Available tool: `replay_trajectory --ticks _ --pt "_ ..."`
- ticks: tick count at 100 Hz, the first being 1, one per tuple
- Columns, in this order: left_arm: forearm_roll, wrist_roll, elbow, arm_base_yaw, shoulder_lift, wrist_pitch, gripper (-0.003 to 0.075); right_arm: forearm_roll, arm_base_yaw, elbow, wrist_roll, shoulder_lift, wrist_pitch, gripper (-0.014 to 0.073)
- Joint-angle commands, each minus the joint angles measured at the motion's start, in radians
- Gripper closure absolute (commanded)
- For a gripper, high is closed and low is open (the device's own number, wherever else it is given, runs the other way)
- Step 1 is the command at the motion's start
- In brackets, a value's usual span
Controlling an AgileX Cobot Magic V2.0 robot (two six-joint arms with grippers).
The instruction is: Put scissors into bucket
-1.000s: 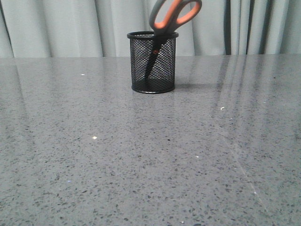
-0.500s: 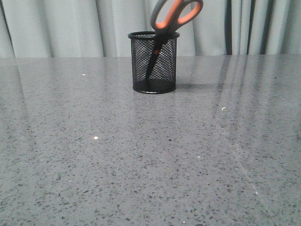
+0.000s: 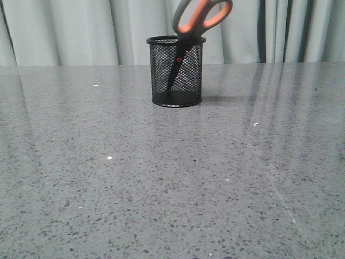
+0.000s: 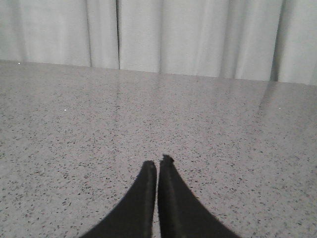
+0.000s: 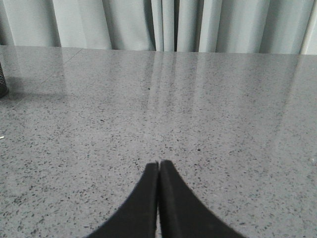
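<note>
Scissors [image 3: 190, 38] stand in the bucket [image 3: 176, 72], blades down inside the mesh, grey-and-orange handles leaning out over the rim toward the robot's right. Bucket sits upright on the grey speckled table [image 3: 161, 183], near the far edge, in front of the curtain [image 3: 81, 29].

Left gripper [image 4: 157, 168]: fingers pressed together, nothing between them, low over bare tabletop. Right gripper [image 5: 158, 167]: same, closed and empty; a sliver of the bucket shows at the edge of its view.

Judgement: placement looks done, only retreat left. To finish well, keep both arms low and well apart from the bucket. The handles overhang, so the cup is top-heavy on that side; a brush from the right arm could tip it.
</note>
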Motion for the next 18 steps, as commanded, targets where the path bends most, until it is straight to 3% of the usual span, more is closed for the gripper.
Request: replay_trajectory --ticks 1,18 --pt "-0.011 -0.011 0.040 -0.001 -0.027 -0.080 0.0740 -0.012 -0.007 0.005 0.000 -0.023 -0.072 0.0638" --pt "-0.011 -0.011 0.040 -0.001 -0.027 -0.080 0.0740 -0.012 -0.007 0.005 0.000 -0.023 -0.072 0.0638"
